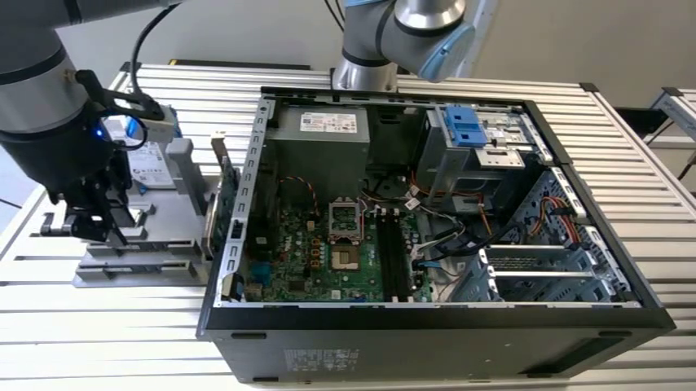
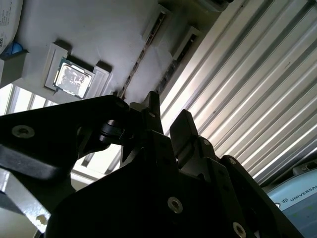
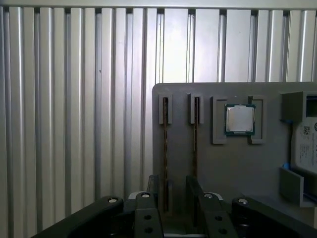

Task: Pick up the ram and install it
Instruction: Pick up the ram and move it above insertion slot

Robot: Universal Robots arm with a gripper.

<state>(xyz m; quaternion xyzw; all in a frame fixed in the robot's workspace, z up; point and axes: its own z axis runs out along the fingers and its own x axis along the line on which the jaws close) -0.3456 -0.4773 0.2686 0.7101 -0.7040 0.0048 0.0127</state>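
Exterior view first: your arm stands at that view's left, with the tool (image 1: pixel 96 235) low over the grey holder (image 1: pixel 142 273). The holder sits on the slatted metal counter (image 1: pixel 109 334), just beside the open computer case (image 1: pixel 435 334). You can see the silver hard drive (image 1: pixel 147 167) standing in the holder, close to the arm's wrist on the side toward the case. Inside the case the green motherboard (image 1: pixel 315 261) lies flat, and its long black slots (image 1: pixel 394 252) run alongside the processor socket (image 1: pixel 344 220).

Look at the first wrist view and you'll find the ram (image 3: pixel 165 148) standing on edge in a narrow slot of the holder, seen from above as a thin line. A second memory stick (image 3: pixel 196 139) stands on edge in the neighbouring slot, parallel to it. The square processor chip (image 3: pixel 240 119) rests in its own pocket on the far side of that stick.

Your tool (image 3: pixel 172 193) is spread to a moderate gap, and its black fingers (image 3: pixel 148 198) straddle the near end of the ram. They are not clamped on it, though you cannot tell whether either one touches it. In the second wrist view the tool (image 2: pixel 168 111) shows the same gap, with the processor chip (image 2: pixel 72 77) in its pocket beyond
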